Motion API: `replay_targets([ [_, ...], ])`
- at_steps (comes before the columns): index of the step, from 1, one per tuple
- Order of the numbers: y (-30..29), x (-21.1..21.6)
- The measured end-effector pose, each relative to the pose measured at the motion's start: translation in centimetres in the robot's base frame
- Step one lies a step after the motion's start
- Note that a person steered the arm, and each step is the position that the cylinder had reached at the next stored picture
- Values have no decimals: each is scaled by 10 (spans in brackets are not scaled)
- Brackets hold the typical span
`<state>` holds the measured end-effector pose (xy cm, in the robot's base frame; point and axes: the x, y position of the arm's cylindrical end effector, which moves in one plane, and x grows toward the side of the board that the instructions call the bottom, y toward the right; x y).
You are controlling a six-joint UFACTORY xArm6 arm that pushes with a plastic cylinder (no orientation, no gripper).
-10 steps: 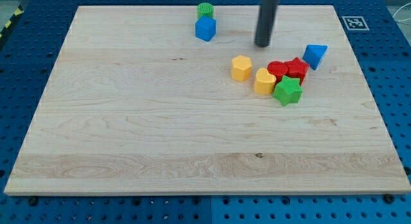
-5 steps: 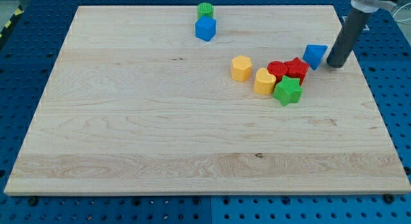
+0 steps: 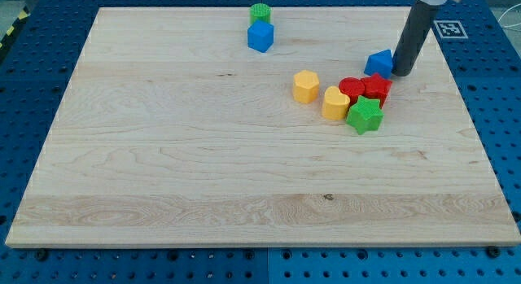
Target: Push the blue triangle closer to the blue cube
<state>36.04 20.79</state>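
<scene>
The blue triangle (image 3: 378,63) lies at the view's upper right, just above the red blocks. My tip (image 3: 402,72) touches its right side. The blue cube (image 3: 260,37) sits near the view's top centre, well to the left of the triangle, with a green cylinder (image 3: 260,13) right behind it.
A cluster sits below the triangle: a red cylinder (image 3: 352,88), a red star (image 3: 377,87), a green star (image 3: 364,115), a yellow heart (image 3: 334,103) and a yellow hexagon (image 3: 306,85). The wooden board (image 3: 163,154) rests on a blue pegboard; a marker tag (image 3: 447,28) is at its top right corner.
My tip swung from left of the triangle around to its right side, then moved left. The blue triangle has slid left and slightly up, toward the blue cube.
</scene>
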Motion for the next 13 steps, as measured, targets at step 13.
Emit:
replay_targets([
  [13, -137, -30],
])
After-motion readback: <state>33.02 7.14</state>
